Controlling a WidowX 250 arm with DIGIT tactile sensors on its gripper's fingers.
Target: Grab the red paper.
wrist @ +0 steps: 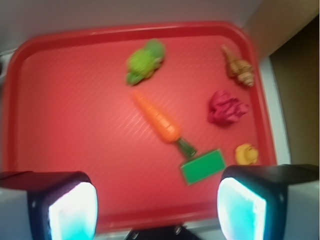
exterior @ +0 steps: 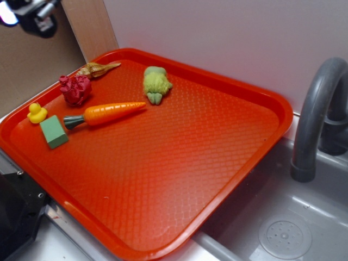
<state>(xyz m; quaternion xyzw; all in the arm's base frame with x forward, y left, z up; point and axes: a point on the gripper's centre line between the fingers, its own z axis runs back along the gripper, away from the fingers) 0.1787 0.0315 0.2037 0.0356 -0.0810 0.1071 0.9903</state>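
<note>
Exterior view: orange-red tray [exterior: 228, 163] beside grey sink [exterior: 304, 228], white wall [exterior: 217, 32].

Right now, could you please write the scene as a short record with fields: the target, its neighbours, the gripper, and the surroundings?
target: red paper, crumpled wad lying on the tray, untouched
support: orange-red tray, textured
neighbours: tan seashell behind it; yellow duck and green cube nearer the tray's front-left edge; toy carrot beside it
also on tray: green plush toy
gripper: gripper open, raised above the tray, holding nothing
surroundings: grey sink with faucet to the right of the tray
</note>
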